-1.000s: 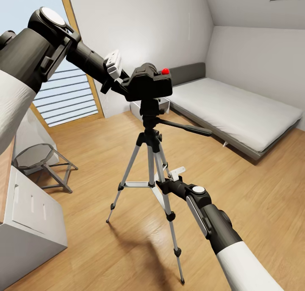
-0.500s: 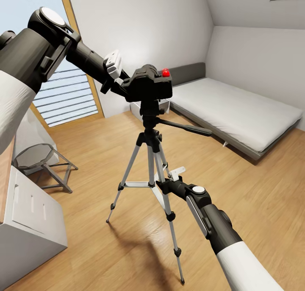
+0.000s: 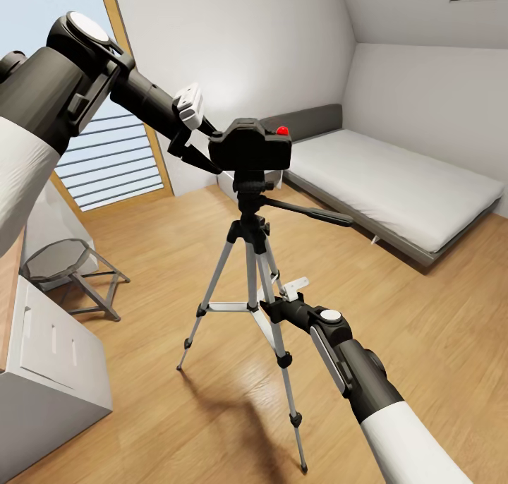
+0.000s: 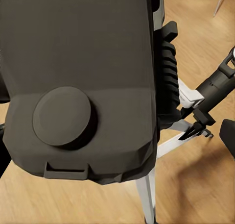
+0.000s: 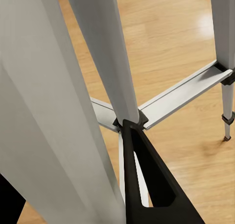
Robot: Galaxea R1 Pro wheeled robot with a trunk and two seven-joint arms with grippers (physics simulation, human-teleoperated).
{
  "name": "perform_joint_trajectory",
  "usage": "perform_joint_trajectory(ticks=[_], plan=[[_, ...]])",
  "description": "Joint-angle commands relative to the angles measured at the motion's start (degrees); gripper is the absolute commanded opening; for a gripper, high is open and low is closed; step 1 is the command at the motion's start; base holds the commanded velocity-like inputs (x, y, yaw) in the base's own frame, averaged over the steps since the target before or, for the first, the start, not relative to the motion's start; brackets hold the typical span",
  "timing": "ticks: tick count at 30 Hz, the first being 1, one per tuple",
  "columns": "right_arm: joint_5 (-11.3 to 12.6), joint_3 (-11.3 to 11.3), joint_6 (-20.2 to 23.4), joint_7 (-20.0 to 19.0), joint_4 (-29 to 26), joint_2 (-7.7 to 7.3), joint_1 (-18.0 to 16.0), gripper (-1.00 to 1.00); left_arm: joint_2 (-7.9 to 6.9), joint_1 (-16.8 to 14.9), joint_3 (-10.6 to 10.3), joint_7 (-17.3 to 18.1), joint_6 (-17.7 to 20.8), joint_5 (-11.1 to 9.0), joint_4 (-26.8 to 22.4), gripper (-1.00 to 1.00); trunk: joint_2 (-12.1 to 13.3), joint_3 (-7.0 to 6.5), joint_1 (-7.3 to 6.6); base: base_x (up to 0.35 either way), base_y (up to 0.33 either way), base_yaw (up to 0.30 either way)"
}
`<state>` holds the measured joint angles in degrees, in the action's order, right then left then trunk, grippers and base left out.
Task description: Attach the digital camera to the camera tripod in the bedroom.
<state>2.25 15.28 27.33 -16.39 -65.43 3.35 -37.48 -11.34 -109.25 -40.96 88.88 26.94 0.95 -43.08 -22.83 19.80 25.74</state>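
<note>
— What's over on the left side of the bedroom [image 3: 423,300]?

— A pale cabinet [image 3: 49,371] low in the corner; beside it a short round grey stool [image 3: 67,262] on the wood floor; behind them a slatted window [image 3: 113,159] with a wooden frame; none of it touches the stand.

— And the left arm?

— It reaches across from the upper left; the left gripper [image 3: 201,145] sits right at the digital camera's [image 3: 250,145] left end, one dark finger running along under that end; whether the fingers pinch the body or stand a little off it, I cannot tell from here.

— Where's the camera, then?

— On top of the camera tripod [image 3: 254,258], sitting level on its black head; its long axis runs side to side, the red button up at the right end; from the wrist view its dark body [image 4: 83,82] is up close, round cap facing the lens.

— The stand itself?

— Upright in the middle of the floor, three silver legs splayed, pan handle sticking out to the right toward the bed [image 3: 395,180].

— And the right arm?

— It comes up from the lower right; the right gripper [image 3: 276,306] is closed on the near silver leg [image 5: 58,111] partway down, beside the cross brace [image 5: 181,94].
</note>
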Motion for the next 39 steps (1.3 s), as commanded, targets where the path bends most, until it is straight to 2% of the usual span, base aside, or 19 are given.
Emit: perform_joint_trajectory(ticks=[1,14,18,20,25,26,28,31,36,39], plan=[[-4.79,-0.08,0.53,0.39,4.52,-0.01,-0.05,-1.0,-0.07,-0.08,-0.17,0.23,0.62,0.1,-0.07,1.0,-0.09,0.11,0.04,0.0,0.0,0.0],[-4.8,-0.08,0.61,0.39,4.52,-0.01,-0.05,-1.0,-0.24,-0.08,0.23,0.24,0.66,0.1,0.03,1.0,-0.09,0.11,0.04,0.0,0.0,0.0],[-4.8,-0.08,0.58,0.36,4.52,-0.01,-0.05,-1.0,-0.88,-0.08,0.88,0.13,0.81,-0.18,0.23,1.0,-0.09,0.11,0.04,0.0,0.0,0.0],[-4.8,-0.08,0.57,0.34,4.52,-0.01,-0.05,-1.0,-1.47,-0.08,1.85,-0.02,1.07,-0.72,0.31,1.0,-0.09,0.11,0.04,0.0,0.0,0.0],[-4.8,-0.08,0.54,0.34,4.52,-0.01,-0.05,-1.0,-4.99,-0.08,8.39,-0.85,3.33,-4.32,0.74,1.0,-0.09,0.11,0.04,0.0,0.0,0.0],[-4.8,-0.08,0.54,0.33,4.52,-0.01,-0.05,-1.0,-6.49,-0.08,10.81,-1.3,3.98,-5.77,1.02,1.0,-0.09,0.11,0.04,0.0,0.0,0.0],[-4.8,-0.08,0.54,0.32,4.52,-0.01,-0.05,-1.0,-7.95,-0.08,12.65,-1.72,4.4,-7.18,1.34,1.0,-0.09,0.11,0.04,0.0,0.0,0.0],[-4.8,-0.08,0.53,0.33,4.52,-0.01,-0.05,-1.0,-9.91,-0.08,14.27,-2.09,4.76,-9.06,1.91,1.0,-0.09,0.11,0.04,0.0,0.0,0.0],[-4.8,-0.08,0.53,0.36,4.52,-0.01,-0.05,-1.0,-12.67,-0.08,15.48,-2.44,5.08,-11.84,3.09,1.0,-0.09,0.11,0.04,0.0,0.0,0.0],[-4.79,-0.08,0.5,0.35,4.52,-0.01,-0.05,-1.0,-13.2,-0.05,15.69,-2.53,5.14,-12.49,4.3,1.0,-0.09,0.11,0.04,0.0,0.0,0.0]])
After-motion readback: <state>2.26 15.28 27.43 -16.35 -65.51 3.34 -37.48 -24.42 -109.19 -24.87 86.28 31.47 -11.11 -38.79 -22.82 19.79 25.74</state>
